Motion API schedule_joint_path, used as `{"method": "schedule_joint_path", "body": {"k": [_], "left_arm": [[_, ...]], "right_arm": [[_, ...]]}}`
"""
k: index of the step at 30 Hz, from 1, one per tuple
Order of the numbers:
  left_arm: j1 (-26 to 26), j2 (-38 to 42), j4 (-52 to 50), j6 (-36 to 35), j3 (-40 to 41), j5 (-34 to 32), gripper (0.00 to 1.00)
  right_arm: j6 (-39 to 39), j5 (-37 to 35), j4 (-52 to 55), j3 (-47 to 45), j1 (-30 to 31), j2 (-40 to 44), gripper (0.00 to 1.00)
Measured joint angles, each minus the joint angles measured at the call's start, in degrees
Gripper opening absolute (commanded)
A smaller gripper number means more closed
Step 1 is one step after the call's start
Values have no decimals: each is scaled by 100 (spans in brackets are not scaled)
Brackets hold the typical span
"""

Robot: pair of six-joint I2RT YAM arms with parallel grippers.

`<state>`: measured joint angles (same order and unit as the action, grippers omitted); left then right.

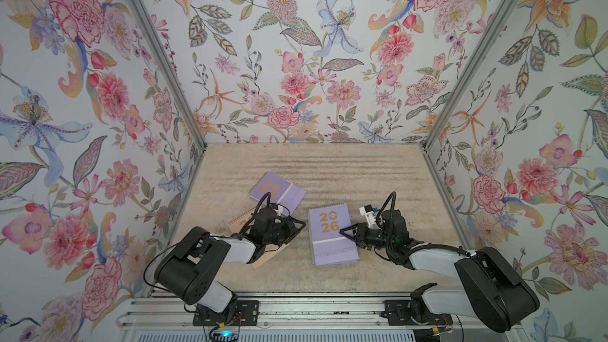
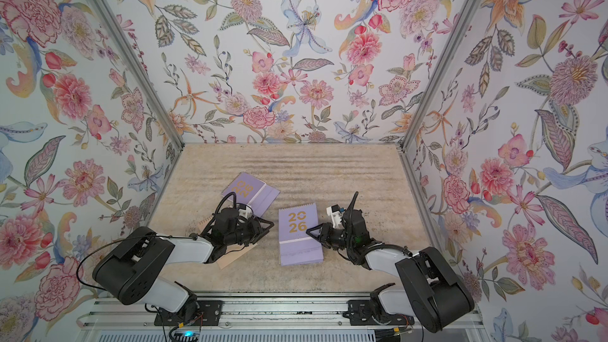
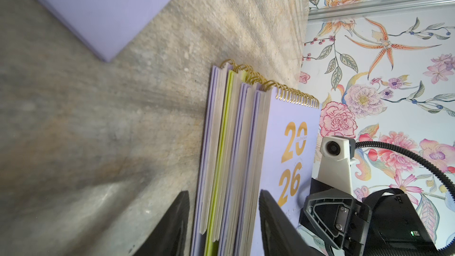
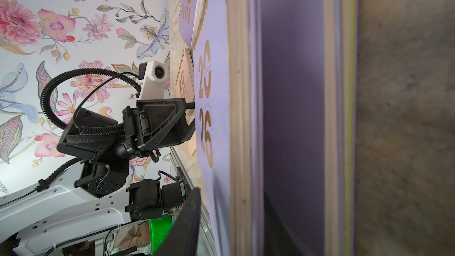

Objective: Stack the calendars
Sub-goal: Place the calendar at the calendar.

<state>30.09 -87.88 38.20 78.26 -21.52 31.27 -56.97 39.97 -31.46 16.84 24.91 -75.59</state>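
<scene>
– Floral-papered walls [image 1: 296, 60], mottled beige bench [image 1: 329, 166]. How far along?
– Far left, peach-pink spiral-bound calendar [image 1: 237, 223] loose beneath left arm [image 1: 230, 248]; lilac spiral-bound calendar [image 1: 269, 186] loose behind. Beside central stack of four calendars [image 1: 332, 241] (three lilac, one yellow-green), left gripper [image 1: 297, 227], jaws apart, empty. At stack's right edge, right gripper [image 1: 345, 232]; gripping or not, cannot tell. Seemingly two left.

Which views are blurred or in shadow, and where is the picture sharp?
Right wrist view: the stack, very near, is soft, its side in dark shadow; the mat is blurred. Left wrist view: near mat smeared, top lilac calendar sharp. Both top views: even light, sharp, no glare.
</scene>
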Motion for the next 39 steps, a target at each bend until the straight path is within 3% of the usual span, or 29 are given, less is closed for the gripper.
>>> {"method": "schedule_joint_path", "body": {"k": [17,23,32,39], "left_arm": [[31,-63,48,20,0,0,48],[17,-66,52,17,0,0,48],[-306,-63,-129,-81,-160,-2,48],[-739,15,-1259,-763,-852,-192,40]], "right_arm": [[393,13,940,186,-577,387,53],[597,33,1305,389,-817,415,55],[1270,-160,2527,1390,-848,382,60],[1749,-728,3451,2710,-824,-411,64]]}}
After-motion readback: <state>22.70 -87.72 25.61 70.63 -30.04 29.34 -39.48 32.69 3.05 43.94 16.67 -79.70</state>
